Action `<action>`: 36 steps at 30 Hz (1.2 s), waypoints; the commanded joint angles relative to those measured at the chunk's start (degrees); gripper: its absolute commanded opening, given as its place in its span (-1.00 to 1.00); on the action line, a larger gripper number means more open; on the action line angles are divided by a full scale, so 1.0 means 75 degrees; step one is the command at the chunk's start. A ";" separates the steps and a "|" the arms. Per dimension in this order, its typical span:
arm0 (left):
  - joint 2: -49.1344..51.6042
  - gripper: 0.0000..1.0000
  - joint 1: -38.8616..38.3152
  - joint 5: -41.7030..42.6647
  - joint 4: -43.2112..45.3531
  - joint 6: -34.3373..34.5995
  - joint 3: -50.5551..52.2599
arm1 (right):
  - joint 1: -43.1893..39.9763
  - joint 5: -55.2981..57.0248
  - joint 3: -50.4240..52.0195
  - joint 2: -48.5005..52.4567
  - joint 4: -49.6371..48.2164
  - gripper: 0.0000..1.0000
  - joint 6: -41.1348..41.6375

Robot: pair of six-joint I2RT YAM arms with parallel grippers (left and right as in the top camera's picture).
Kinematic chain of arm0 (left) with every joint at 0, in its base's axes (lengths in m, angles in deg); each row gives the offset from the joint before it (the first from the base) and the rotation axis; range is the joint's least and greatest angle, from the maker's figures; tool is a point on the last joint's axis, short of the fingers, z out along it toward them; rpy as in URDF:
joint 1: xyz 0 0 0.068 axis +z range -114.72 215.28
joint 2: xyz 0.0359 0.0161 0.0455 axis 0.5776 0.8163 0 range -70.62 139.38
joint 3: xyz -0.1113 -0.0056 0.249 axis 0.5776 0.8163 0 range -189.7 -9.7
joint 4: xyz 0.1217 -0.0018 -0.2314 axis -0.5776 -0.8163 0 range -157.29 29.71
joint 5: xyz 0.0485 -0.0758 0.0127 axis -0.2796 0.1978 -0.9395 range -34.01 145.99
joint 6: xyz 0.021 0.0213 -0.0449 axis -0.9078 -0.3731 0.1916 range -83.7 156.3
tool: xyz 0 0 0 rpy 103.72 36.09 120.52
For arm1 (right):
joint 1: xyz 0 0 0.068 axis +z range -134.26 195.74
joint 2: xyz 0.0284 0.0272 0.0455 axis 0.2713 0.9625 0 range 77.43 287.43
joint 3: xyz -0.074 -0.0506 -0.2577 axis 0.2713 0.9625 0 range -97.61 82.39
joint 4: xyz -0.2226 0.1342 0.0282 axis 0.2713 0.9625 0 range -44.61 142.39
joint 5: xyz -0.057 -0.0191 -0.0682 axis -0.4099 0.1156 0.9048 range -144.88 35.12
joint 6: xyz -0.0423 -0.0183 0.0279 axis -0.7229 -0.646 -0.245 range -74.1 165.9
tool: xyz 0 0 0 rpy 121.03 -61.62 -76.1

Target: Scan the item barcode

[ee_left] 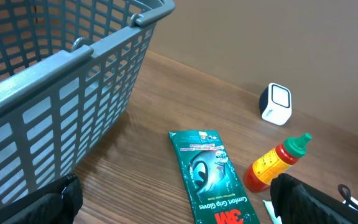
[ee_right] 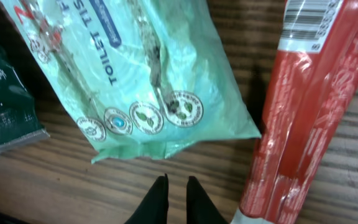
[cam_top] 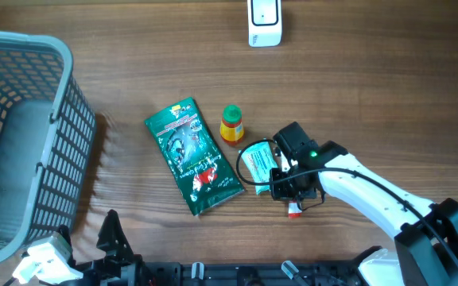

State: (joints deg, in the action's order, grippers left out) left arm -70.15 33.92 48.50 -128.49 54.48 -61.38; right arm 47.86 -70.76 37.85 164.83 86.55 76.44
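Observation:
A white barcode scanner (cam_top: 264,20) stands at the table's far edge, also seen in the left wrist view as the scanner (ee_left: 275,104). Items lie mid-table: a green glove packet (cam_top: 193,155), a red sauce bottle (cam_top: 231,123) with a green cap, and a pale green toilet tissue pack (cam_top: 257,163). My right gripper (cam_top: 293,189) hovers over the tissue pack's near end. Its fingertips (ee_right: 161,183) show a narrow gap with only bare wood between them. Beside them lies a red wrapped packet (ee_right: 316,112), with a barcode (ee_right: 306,18) at its far end. My left gripper (ee_left: 176,205) stands wide open and holds nothing.
A tall grey plastic basket (cam_top: 62,151) fills the left side of the table, with its rim (ee_left: 104,43) close to the left arm. In the overhead view only the tip of the red packet (cam_top: 294,210) shows, the right gripper covering the rest.

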 commanded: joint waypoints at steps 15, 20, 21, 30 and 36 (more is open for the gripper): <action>-0.0015 1.00 0.0050 -0.0012 0.0006 0.0044 0.0006 | -0.0822 0.1772 -0.0178 0.0323 -0.0172 -0.10 0.0801; -0.0015 1.00 0.0050 -0.0012 0.0006 0.0044 0.0006 | -0.0822 0.1600 0.0108 0.0697 0.0230 -0.22 0.0729; -0.0015 1.00 0.0050 -0.0012 0.0006 0.0044 0.0006 | -0.0822 0.1565 0.0265 0.0723 0.0050 -0.13 0.0740; -0.0015 1.00 0.0050 -0.0012 0.0006 0.0044 0.0006 | -0.0746 0.0898 0.0405 0.0801 -0.0458 -0.91 0.0752; -0.0015 1.00 0.0050 -0.0012 0.0006 0.0044 0.0006 | -0.0781 0.0740 0.0105 0.0323 -0.0764 -0.91 0.0755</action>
State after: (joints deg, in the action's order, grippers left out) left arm -70.15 33.92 48.50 -128.49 54.48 -61.38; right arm 41.72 -64.77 39.08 168.56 81.02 82.02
